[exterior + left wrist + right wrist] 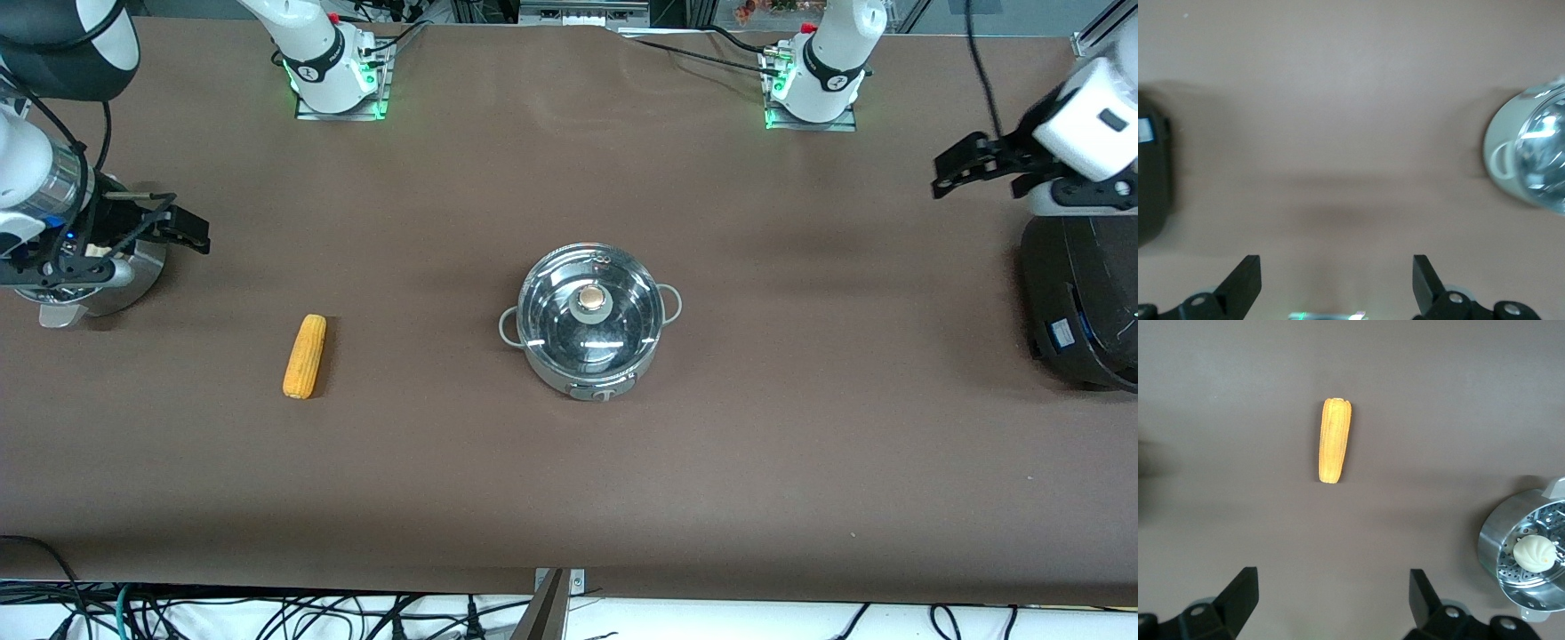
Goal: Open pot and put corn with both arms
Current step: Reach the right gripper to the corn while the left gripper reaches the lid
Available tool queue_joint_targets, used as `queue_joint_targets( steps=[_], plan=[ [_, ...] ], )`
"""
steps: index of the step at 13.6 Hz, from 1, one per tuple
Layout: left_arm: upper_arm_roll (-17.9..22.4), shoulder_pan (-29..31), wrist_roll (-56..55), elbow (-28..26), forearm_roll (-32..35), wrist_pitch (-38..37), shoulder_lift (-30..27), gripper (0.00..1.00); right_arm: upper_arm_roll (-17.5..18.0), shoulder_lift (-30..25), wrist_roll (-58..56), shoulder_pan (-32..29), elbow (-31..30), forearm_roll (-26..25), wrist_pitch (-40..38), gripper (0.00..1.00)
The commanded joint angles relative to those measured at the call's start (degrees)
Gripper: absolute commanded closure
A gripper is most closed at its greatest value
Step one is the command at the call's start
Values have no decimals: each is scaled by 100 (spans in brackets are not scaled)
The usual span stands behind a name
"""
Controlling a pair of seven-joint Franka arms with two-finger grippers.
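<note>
Front view: the corn (304, 356) lies on the table (800, 462), toward the right arm's end, well apart from the lidded pot (590, 320) at mid-table; its long axis runs roughly toward the camera. The right gripper (182, 229) hangs over a steamer basket (116, 280), the left gripper (956, 169) beside a black cooker (1080, 302).

Left wrist view: the left gripper (1337, 283) is spread wide, holding nothing, and the pot (1531, 157) sits off to one side.

Right wrist view: the right gripper (1333, 597) is spread wide and empty, with the corn (1334, 440) ahead of its 2 fingers and the steamer basket (1495, 540) holding 1 bun (1534, 553).

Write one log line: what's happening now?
pot: lid on | corn: on table | left hand: open, empty | right hand: open, empty
</note>
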Motion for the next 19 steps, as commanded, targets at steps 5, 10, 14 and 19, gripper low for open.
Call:
queue_joint_targets(
  steps=[5,10,14,19],
  plan=[
    [-1227,-339,-2282,-42,-121,917,430,0,7,443,-3,-174,125,429,558,0],
    [-1492,-884,-2338,37,194,1050,1115,0,7,821,-20,-183,125,306,979,0],
    [-1510,-1078,-2416,72,249,1059,1467,0,7,1575,-29,-122,81,297,1804,0],
    [-1484,-1587,-3600,669,222,1602,2318,0,16,2201,-20,-104,-120,297,2535,0]
  ],
)
